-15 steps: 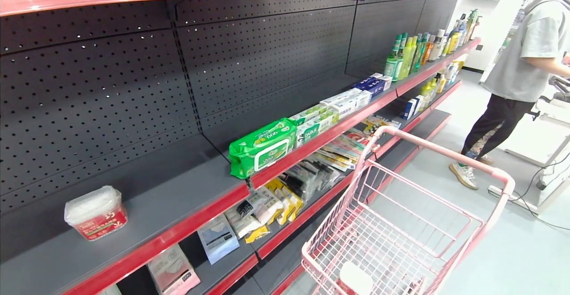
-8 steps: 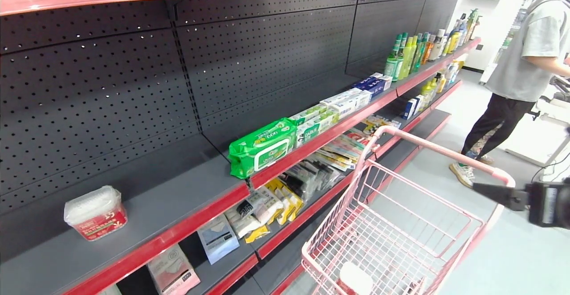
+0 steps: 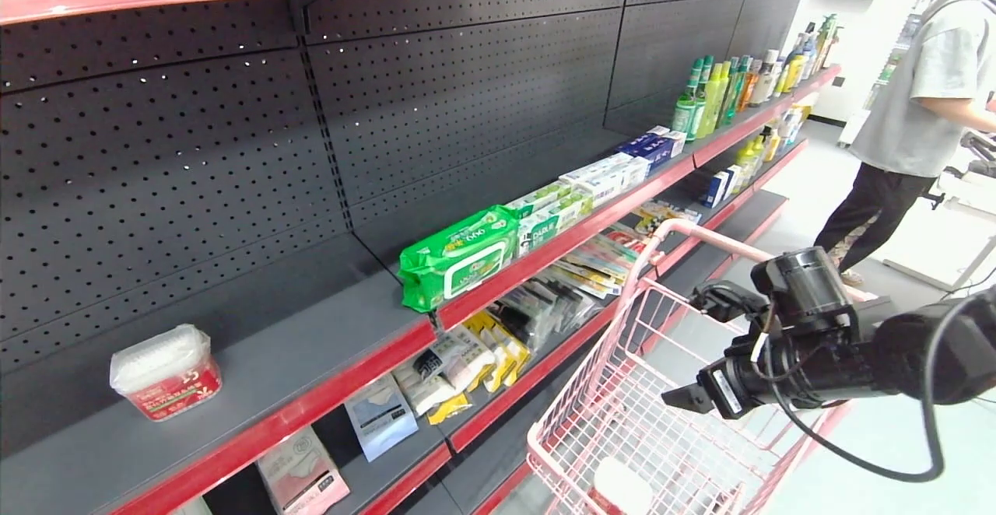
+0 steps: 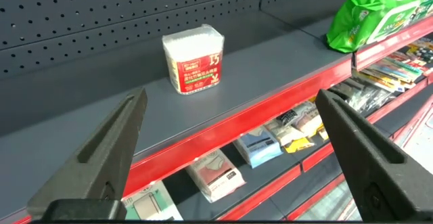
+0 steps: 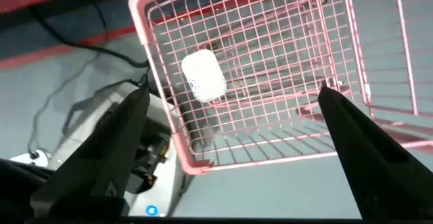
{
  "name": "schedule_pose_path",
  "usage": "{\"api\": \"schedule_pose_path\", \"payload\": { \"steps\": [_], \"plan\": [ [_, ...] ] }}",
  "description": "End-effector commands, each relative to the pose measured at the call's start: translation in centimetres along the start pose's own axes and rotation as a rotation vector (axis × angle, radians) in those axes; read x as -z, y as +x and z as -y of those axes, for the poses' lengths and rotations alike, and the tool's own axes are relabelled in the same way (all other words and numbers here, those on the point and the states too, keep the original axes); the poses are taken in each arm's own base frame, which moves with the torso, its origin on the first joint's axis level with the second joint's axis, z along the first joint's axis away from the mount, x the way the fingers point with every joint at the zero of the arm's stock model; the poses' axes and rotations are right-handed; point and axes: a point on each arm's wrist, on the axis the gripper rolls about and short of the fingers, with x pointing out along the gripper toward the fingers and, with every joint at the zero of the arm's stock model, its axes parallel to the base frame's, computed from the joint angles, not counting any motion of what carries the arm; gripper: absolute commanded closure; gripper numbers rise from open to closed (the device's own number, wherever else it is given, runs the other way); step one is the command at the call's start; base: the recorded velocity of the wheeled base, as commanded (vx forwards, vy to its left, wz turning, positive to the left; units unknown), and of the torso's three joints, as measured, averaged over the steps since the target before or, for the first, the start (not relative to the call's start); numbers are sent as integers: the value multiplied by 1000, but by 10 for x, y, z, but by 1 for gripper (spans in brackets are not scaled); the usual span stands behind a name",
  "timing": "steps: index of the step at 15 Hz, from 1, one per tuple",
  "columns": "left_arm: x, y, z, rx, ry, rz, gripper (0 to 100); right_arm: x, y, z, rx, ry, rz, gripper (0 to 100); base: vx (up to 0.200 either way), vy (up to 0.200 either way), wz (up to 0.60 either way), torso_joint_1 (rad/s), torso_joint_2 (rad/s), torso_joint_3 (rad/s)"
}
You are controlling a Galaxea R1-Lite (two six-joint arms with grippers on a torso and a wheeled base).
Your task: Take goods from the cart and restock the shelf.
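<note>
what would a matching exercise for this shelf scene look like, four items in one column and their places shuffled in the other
1 green wipes pack
2 red-labelled tub
3 white item
4 green bottles

A in the pink cart
B upright, far right along the shelf
C alone, left on the shelf
D lying beside the toothpaste boxes

Pairs: 1-D, 2-C, 3-A, 4-B

White item point(image 3: 621, 488) in cart point(image 3: 700, 233) cut off at head view's edge, kind unclear; far bottles point(image 3: 712, 95) too small.
</note>
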Motion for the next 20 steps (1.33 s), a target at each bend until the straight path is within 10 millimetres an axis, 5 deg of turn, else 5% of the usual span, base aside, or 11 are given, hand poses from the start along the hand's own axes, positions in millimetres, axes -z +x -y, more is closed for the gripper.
{"api": "schedule_pose_path", "payload": {
  "steps": [1, 10, 20],
  "plan": [
    [0, 0, 0, 0, 0, -1, 0, 15, 49, 1, -29, -81, -113, 0, 0, 0, 0, 0, 0, 0],
    [0, 0, 0, 0, 0, -1, 0, 50, 101, -1, -45, -229, -144, 0, 0, 0, 0, -89, 190, 104],
    [0, 0, 0, 0, -2, -1, 0, 64, 115, -9, -85, -256, -207, 0, 0, 0, 0, -139, 315, 173]
  ]
}}
